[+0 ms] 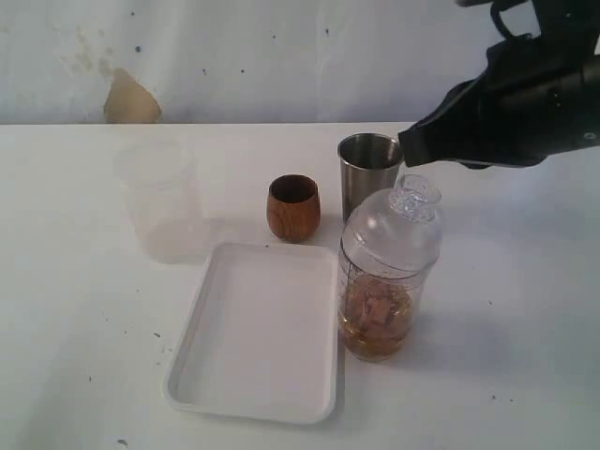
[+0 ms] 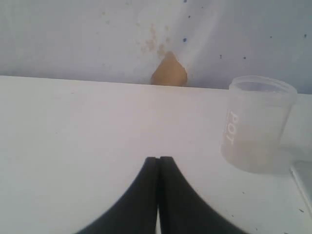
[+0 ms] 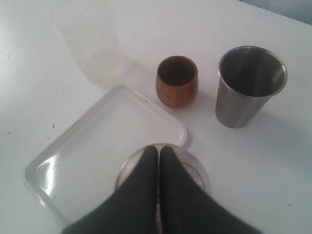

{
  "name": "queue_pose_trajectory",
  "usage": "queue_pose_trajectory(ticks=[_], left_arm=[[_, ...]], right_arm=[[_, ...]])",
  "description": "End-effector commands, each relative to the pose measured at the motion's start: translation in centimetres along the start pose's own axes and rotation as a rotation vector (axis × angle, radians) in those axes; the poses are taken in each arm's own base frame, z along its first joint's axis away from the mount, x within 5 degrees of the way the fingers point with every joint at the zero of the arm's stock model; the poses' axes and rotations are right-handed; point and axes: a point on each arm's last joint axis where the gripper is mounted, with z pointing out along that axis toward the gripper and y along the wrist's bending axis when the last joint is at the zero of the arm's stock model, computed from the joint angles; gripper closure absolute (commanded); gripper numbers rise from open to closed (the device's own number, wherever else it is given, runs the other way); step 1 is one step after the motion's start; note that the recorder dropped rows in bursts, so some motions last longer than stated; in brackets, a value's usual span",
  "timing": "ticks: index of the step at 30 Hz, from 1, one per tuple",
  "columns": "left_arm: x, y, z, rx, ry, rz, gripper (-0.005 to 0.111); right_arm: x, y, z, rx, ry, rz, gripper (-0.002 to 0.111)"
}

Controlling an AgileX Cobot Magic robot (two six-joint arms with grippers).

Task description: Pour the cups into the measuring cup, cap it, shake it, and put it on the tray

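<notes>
A tall clear plastic measuring cup (image 1: 382, 314) with printed graduation marks stands at centre right of the exterior frame, capped by a clear dome lid (image 1: 394, 230) and holding brownish contents. It sits on the white table (image 1: 75, 328), just beside the right rim of the flat white rectangular tray (image 1: 258, 328). The black right gripper (image 1: 405, 148), fingers pressed together and empty, hangs just above the lid; the left gripper (image 2: 158, 159), likewise pressed together, holds nothing. Above the tray in the frame stand a small rounded brown wooden cup (image 1: 292, 207) and a tapered brushed-steel tumbler (image 1: 364, 173) — both upright.
</notes>
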Motion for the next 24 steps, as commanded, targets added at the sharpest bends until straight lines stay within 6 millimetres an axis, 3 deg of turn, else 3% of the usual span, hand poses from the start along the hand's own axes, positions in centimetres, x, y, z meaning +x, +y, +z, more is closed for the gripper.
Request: queue_pose_trajectory(ticks=[1, 13, 24], left_arm=[[0.2, 0.0, 0.0, 0.000, 0.003, 0.002, 0.107], [0.2, 0.0, 0.0, 0.000, 0.003, 0.002, 0.107], [0.2, 0.0, 0.0, 0.000, 0.003, 0.002, 0.107]], right_arm=[[0.8, -0.5, 1.3, 0.034, -0.037, 0.007, 0.108], [3.3, -0.2, 4.8, -0.008, 0.073, 0.009, 0.108], [4.1, 0.1, 4.9, -0.043, 0.159, 0.006, 0.108]])
